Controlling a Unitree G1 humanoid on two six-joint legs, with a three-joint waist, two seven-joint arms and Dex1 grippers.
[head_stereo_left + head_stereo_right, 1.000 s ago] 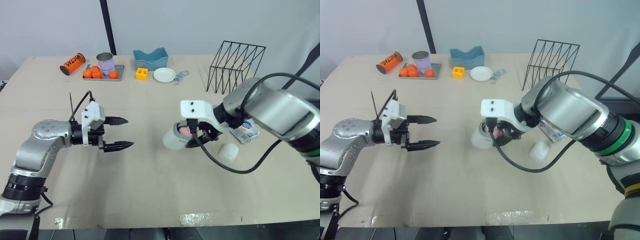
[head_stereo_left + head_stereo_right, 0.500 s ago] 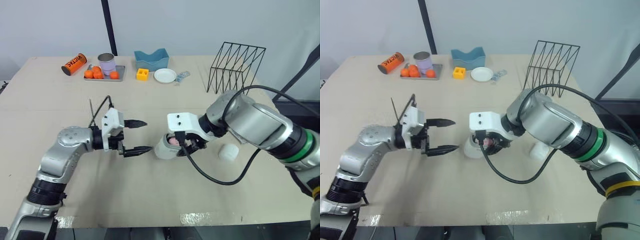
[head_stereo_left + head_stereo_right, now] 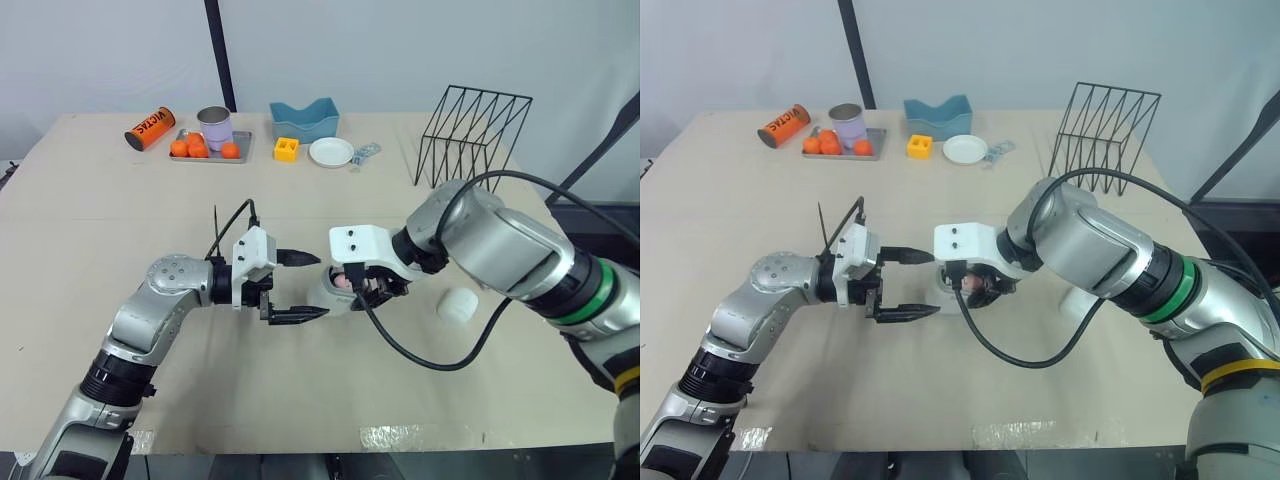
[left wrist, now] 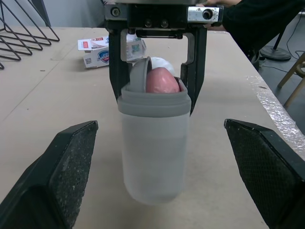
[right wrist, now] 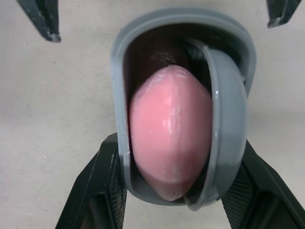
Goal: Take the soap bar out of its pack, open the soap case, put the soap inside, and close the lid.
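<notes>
Left eye view puts the soap case [image 3: 332, 294] roughly upright, mouth up, low over the table [image 3: 300, 400], its long axis running roughly up and down, across the left gripper's pointing direction. The case's side wall faces the left gripper, whose jaws stand wide apart and empty, one tip on each side of the case without touching it. The right gripper is clamped across the case at its mouth end, where the pink soap [image 3: 345, 281] shows. Right eye view adds a white rounded piece [image 3: 1077, 300], possibly a cap, lying well beyond the case on the side away from the left gripper. Left wrist view looks at the case from the side: mouth at the top, closed end at the bottom, a grey flap [image 4: 138, 76] standing ajar beside the soap, and the soap pack [image 4: 94, 49] far behind the case. Right wrist view looks into the mouth, with the soap seated inside, the flap at one side, and black fingers [image 5: 102, 188] pressing the case walls. By this, the left gripper is the free one and likely need only advance and close on the sides of the case's upright body.
</notes>
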